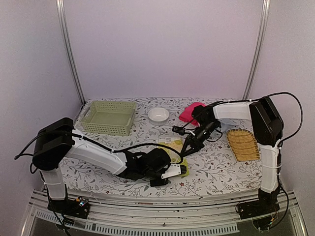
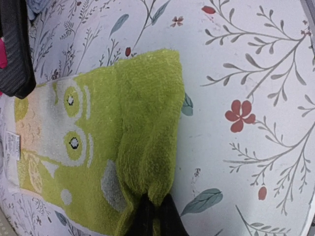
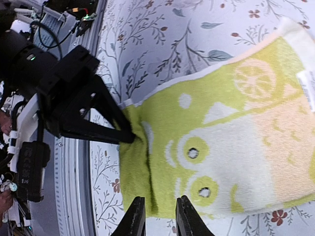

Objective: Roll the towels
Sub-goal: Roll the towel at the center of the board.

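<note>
A small yellow-green-and-cream towel [image 2: 74,142] [image 3: 221,147] [image 1: 168,146] lies flat on the floral table, and its green end is folded over into a thick roll [image 2: 150,123]. My left gripper [image 2: 156,210] [image 3: 129,137] [image 1: 178,161] is shut on one corner of that rolled end. At the roll's other corner my right gripper [image 3: 160,216] [image 1: 186,151] is open, its fingers [image 3: 184,216] apart just off the towel's edge and holding nothing. A bright pink towel [image 1: 189,112] lies at the back behind the right arm.
A pale green plastic basket [image 1: 109,117] stands at the back left. A white bowl [image 1: 158,114] sits beside it. A yellow woven slatted tray [image 1: 242,144] lies at the right. The table's front edge [image 3: 74,187] runs close to the rolled end.
</note>
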You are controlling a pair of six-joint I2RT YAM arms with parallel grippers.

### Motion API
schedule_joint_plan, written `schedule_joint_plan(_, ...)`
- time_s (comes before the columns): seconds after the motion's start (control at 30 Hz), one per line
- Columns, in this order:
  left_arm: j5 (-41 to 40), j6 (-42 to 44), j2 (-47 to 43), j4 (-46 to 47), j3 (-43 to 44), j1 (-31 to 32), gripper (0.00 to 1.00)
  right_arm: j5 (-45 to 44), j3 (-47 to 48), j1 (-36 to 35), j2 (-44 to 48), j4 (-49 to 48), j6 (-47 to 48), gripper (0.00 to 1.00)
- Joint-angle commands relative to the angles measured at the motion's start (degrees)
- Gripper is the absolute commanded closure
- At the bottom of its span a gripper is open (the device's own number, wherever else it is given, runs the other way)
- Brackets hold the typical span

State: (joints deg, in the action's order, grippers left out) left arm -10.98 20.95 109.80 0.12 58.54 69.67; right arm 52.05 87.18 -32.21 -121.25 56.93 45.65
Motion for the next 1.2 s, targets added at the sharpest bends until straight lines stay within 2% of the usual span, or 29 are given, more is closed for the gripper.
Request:
schedule_joint_plan(0.0,2.47,-3.50,-2.52,-7.15,1.43,1.52,1.00,-6.86,1.78,-0.09,-3.93,-6.62,-8.11,0.77)
schedule_joint_plan(0.3,10.49,-6.79,-3.16,-10.69,2.70,1.75,1.00,-14.74,4.81,-0.05,-9.09,-10.49,-13.77,0.78)
schedule_joint_plan(0.43,17.07,-9.04,-1.41,-12.16,3.69,0.47,1.00,-13.34,3.74,-0.06,-9.09,-10.24,-13.90,0.78)
schedule_joint_plan(0.6,26.59,-12.88,2.03,-13.60,5.54,-4.00,1.00,-7.68,2.73,0.04,-6.02,-8.65,-12.29,0.78)
schedule_joint_plan(0.8,39.29,-16.31,5.72,-16.91,8.40,-8.83,1.00,-6.45,1.53,1.26,3.25,-7.28,-12.26,0.74)
schedule_joint_plan(1.0,50.11,-20.07,9.01,-17.68,10.18,-12.87,1.00,-5.98,-0.63,5.83,15.14,-8.54,-15.56,0.72)
schedule_joint_plan(1.17,58.27,-25.25,11.75,-14.73,8.82,-16.41,1.00,-3.87,-7.78,6.12,26.20,-10.75,-9.94,0.72)
